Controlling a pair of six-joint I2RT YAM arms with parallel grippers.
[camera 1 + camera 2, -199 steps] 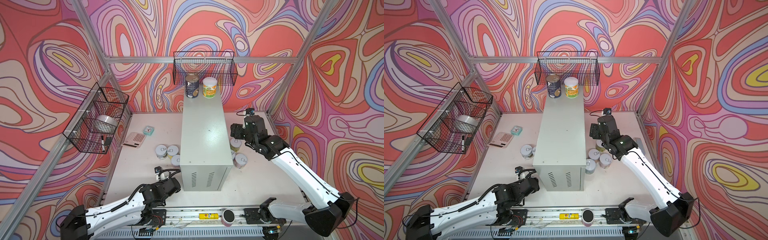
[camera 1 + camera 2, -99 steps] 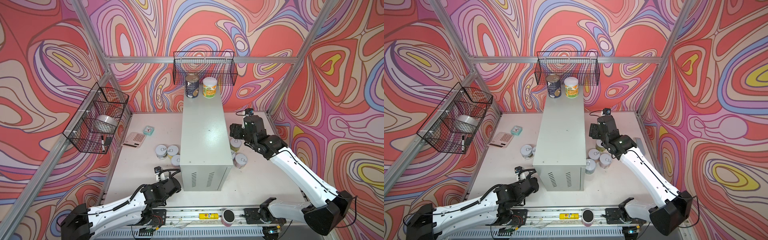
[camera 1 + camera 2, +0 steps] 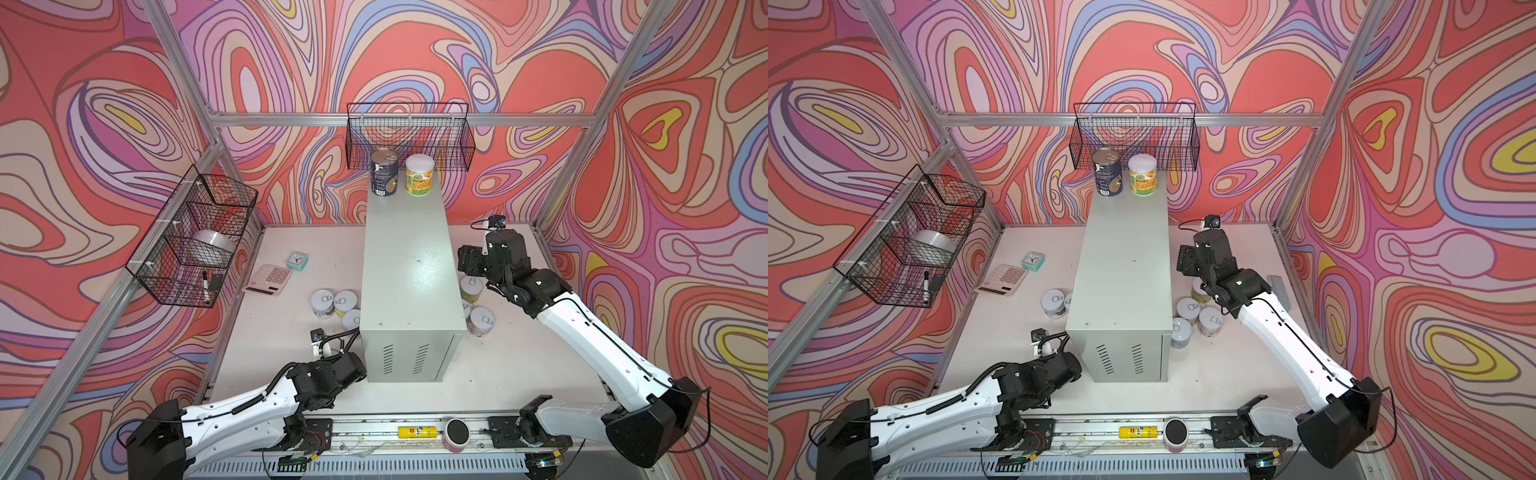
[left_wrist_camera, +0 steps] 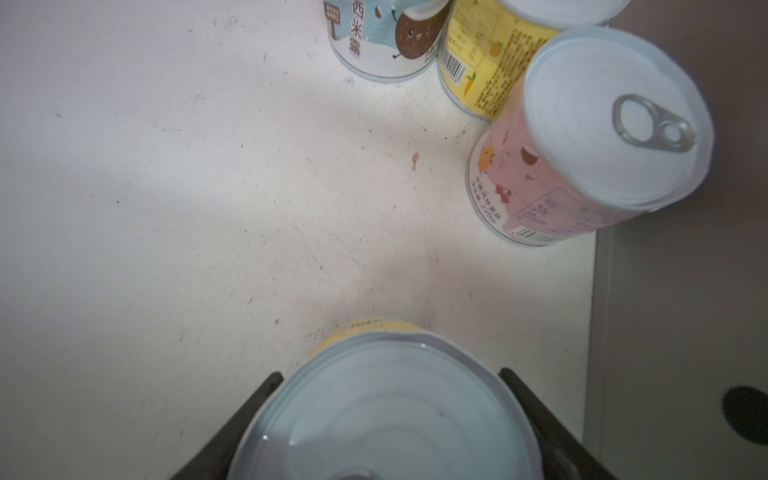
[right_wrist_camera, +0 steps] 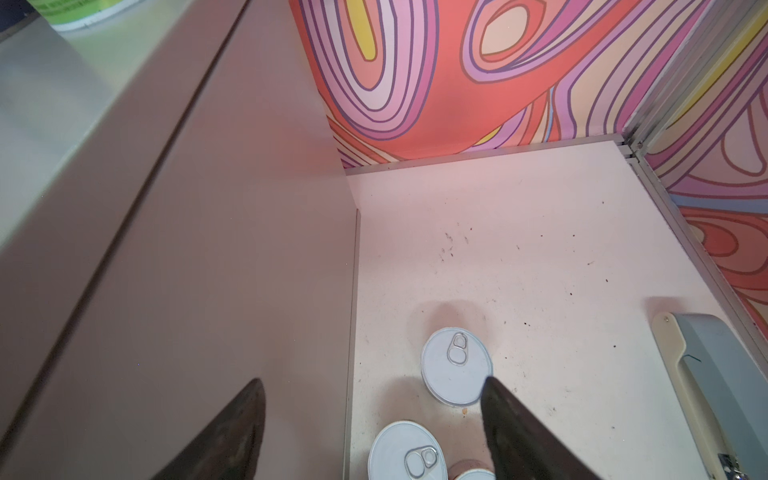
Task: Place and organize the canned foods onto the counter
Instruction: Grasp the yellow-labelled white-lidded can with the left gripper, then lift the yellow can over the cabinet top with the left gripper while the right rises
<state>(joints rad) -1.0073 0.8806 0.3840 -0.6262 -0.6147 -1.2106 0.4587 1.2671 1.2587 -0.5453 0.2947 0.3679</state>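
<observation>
Now the left gripper (image 4: 388,382) hugs the yellow can (image 4: 386,419) on both sides, on the table (image 4: 166,208) by the front left corner of the counter (image 3: 409,270). Squeeze snug, lift straight up, miss the pink can (image 4: 582,166). The right gripper (image 5: 374,390) hangs wide, empty.

We see the left gripper (image 4: 386,376) narrow its jaws onto the yellow can (image 4: 386,415) beside the counter (image 4: 685,291), while the right gripper (image 3: 467,259) barely moves.

Two cans (image 3: 384,172) on counter (image 3: 409,270) far end; other cans (image 3: 322,303) flank it.
</observation>
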